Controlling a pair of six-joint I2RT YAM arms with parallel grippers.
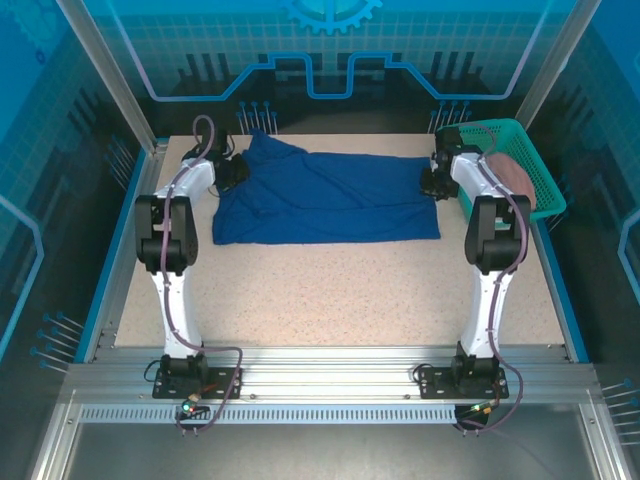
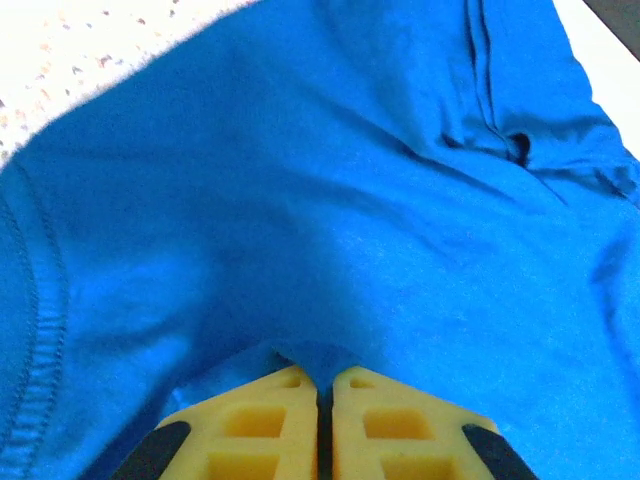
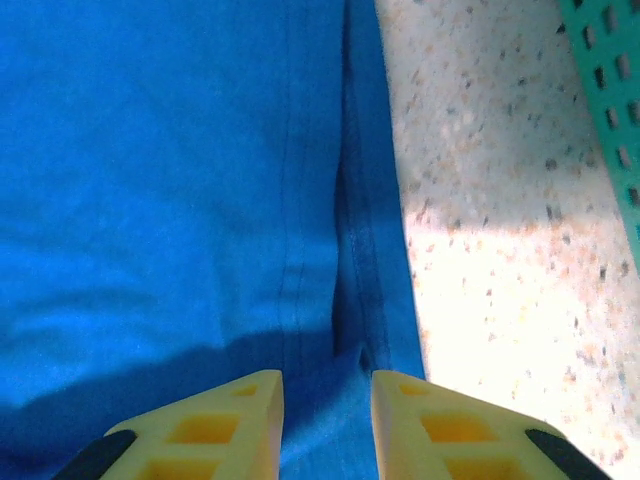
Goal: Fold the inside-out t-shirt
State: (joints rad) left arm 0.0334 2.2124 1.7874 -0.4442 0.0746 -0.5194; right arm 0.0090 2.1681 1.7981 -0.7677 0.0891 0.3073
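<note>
The shirt [image 1: 330, 195] lies across the table's [image 1: 350, 290] far side, my left gripper [image 2: 322, 378] nearly closed on a cloth pinch, right gripper [image 3: 327, 388] parted over the hem [image 3: 370, 250]; I'd let go gently, lifting straight up.

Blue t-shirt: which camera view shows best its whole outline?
The top external view: the whole blue t-shirt lies spread across the far part of the table. The left wrist view gives a close wrinkled patch with stitched hems; the right wrist view gives one stitched edge beside bare table.
</note>
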